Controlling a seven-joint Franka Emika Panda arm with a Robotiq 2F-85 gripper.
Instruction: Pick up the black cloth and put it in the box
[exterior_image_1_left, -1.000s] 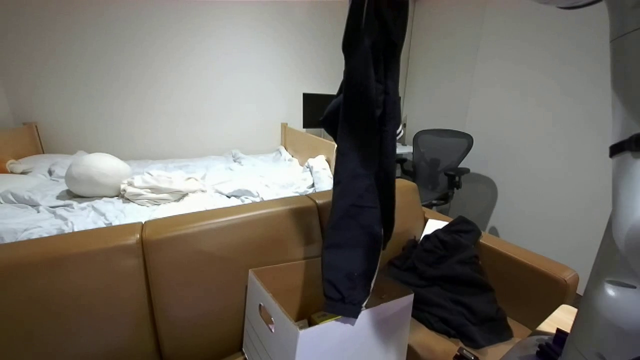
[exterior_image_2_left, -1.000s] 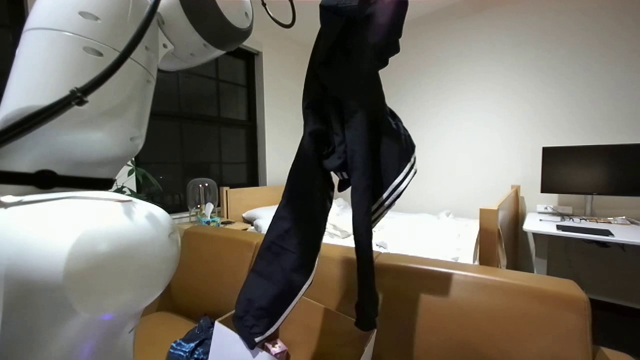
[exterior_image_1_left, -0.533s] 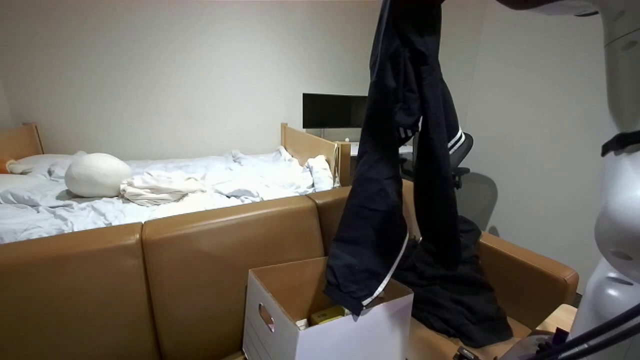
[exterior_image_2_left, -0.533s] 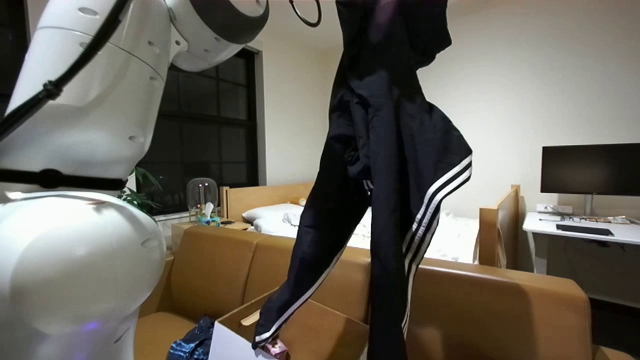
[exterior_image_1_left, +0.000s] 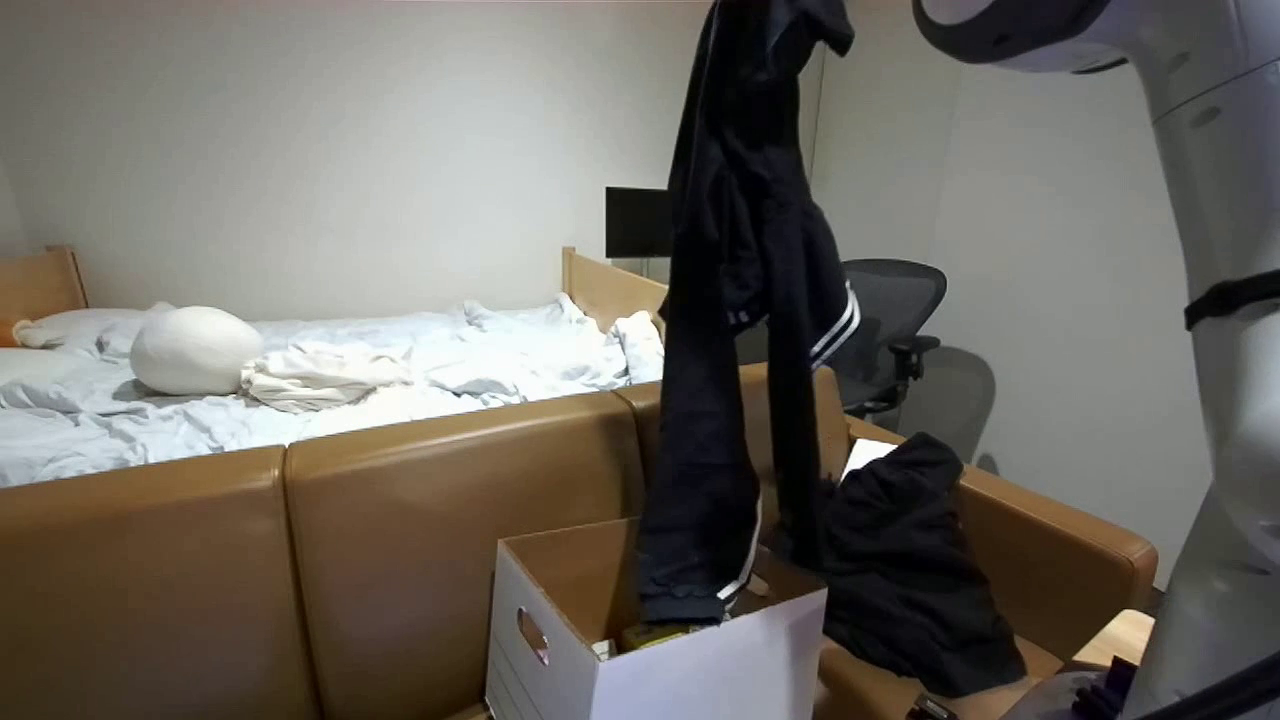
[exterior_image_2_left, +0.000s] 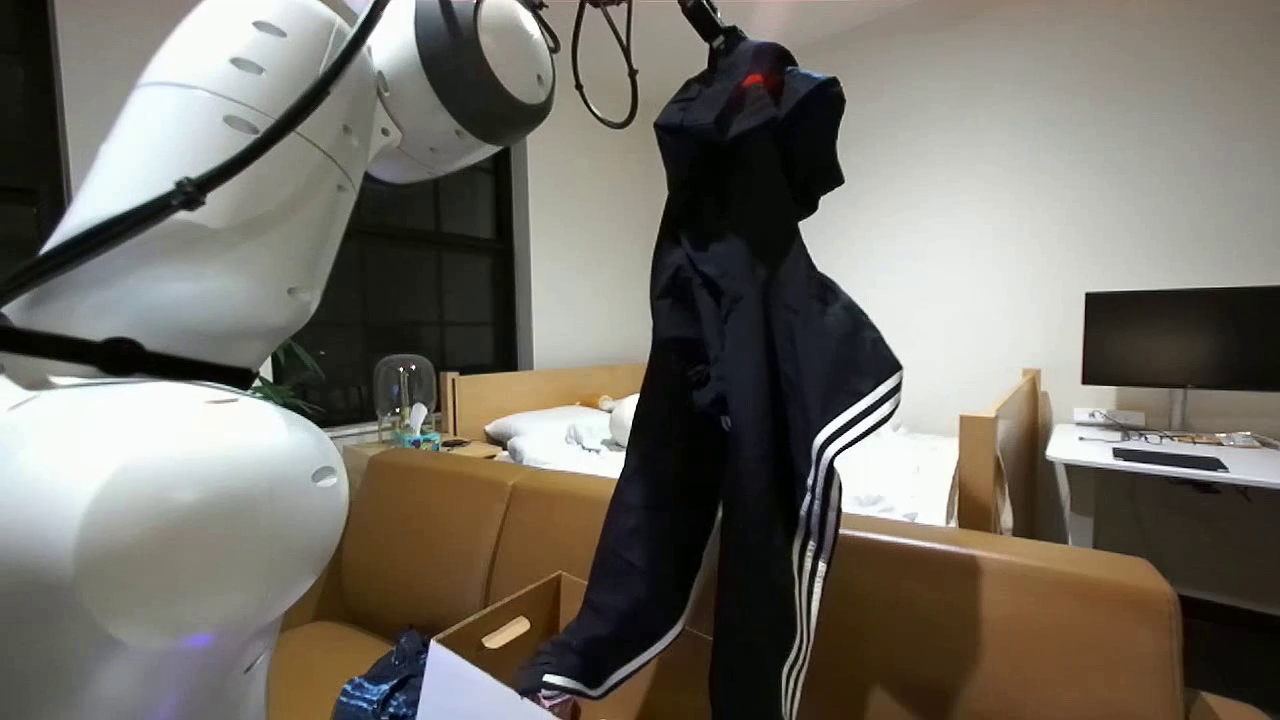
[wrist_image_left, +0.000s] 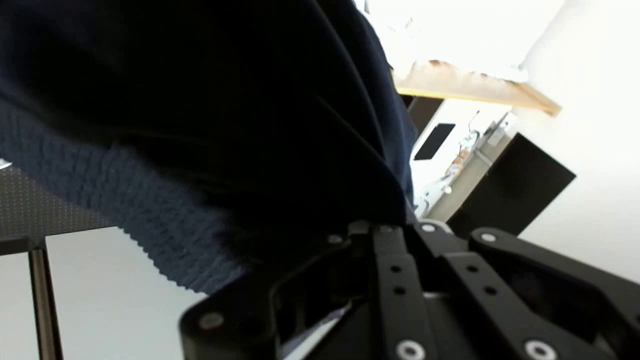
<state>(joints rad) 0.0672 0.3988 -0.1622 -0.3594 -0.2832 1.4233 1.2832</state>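
Note:
The black cloth, a pair of dark trousers with white side stripes, hangs in the air in both exterior views (exterior_image_1_left: 715, 400) (exterior_image_2_left: 735, 260). My gripper (exterior_image_2_left: 708, 22) is shut on its top end; the fingers show in the wrist view (wrist_image_left: 405, 227), where dark fabric fills much of the picture. In an exterior view the gripper is above the frame. The white box (exterior_image_1_left: 705, 665) stands open on the sofa; part of it shows in the other exterior picture (exterior_image_2_left: 465, 685). One leg's hem hangs at the box opening, near its front rim. The other leg hangs near the box's side; its lower end is partly hidden.
A second black garment (exterior_image_1_left: 910, 580) lies on the brown sofa (exterior_image_1_left: 450, 480) beside the box. A dark blue cloth (exterior_image_2_left: 385, 680) lies next to the box. Small items, including a yellow pack (exterior_image_1_left: 650, 635), are inside. The sofa backrest rises behind the box.
The hanging trousers swung to one side and partly back, and their legs spread apart. The arm and gripper came lower, so the gripper tip now shows at the top of an exterior view.

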